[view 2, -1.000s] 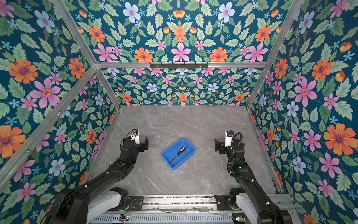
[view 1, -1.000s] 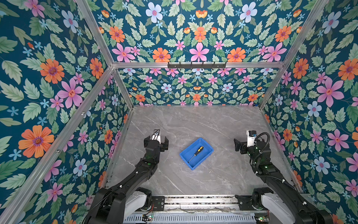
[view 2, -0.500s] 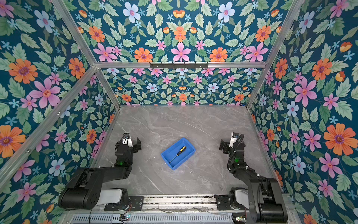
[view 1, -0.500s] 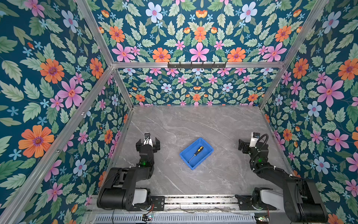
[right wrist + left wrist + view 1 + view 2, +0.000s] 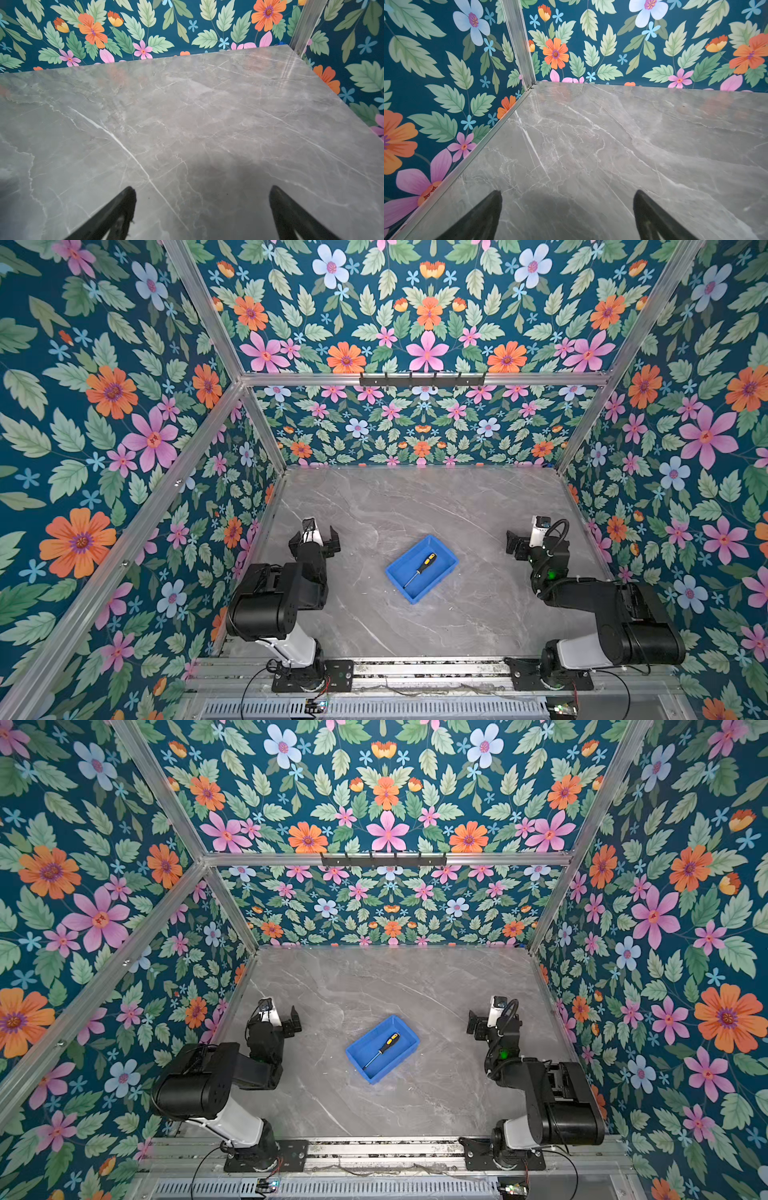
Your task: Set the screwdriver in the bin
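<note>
Left wrist view shows the left gripper (image 5: 568,197) released, its two black fingers (image 5: 483,218) spread wide with only bare table (image 5: 612,135) between them. Right wrist view gives me the same for the right gripper (image 5: 202,193): jaws apart, nothing held, marble below.

In both top views the screwdriver (image 5: 420,569) lies flat inside the bin (image 5: 440,568), diagonal along the floor, yellow-and-black handle toward the far corner and the tip toward the near one. I see no part of it over the rim. The bin sits mid-table between the arms, well apart from both grippers, and each arm is folded low near its own side wall.

I judge the placement done, so the step in hand is parking and checking. To do it well I would move nothing toward the middle, since any sweep past the bin could nudge it or tip the tool out. I would leave both jaws released, hold the elbows tucked near the base rail, and confirm from above that the shaft rests on the blue floor, not propped on a wall.
</note>
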{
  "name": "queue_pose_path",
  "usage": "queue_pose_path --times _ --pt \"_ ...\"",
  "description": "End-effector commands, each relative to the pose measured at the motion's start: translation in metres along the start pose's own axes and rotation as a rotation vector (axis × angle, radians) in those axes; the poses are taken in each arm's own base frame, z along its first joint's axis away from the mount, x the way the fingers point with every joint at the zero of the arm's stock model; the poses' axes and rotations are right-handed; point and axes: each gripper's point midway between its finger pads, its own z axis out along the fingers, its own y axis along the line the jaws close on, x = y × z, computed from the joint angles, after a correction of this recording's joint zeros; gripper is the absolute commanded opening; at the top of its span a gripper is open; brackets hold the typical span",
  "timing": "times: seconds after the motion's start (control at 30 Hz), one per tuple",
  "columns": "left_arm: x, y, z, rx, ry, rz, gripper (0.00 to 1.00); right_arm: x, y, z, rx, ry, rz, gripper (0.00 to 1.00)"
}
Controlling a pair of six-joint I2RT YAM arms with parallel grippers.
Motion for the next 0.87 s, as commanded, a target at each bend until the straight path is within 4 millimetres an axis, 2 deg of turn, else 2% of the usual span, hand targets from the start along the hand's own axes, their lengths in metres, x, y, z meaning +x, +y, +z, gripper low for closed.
queue_pose_path --times 0.0,0.83 --pt "-0.0082 -0.0027 0.0006 0.017 -0.033 -0.018 1.0 0.0014 -0.0008 0.0006 0.002 0.011 0.004 0.99" --pt "-0.0081 -0.0022 0.0001 0.015 -0.033 -0.016 1.0 0.0008 -0.0009 0.0005 0.003 0.008 0.001 0.99"
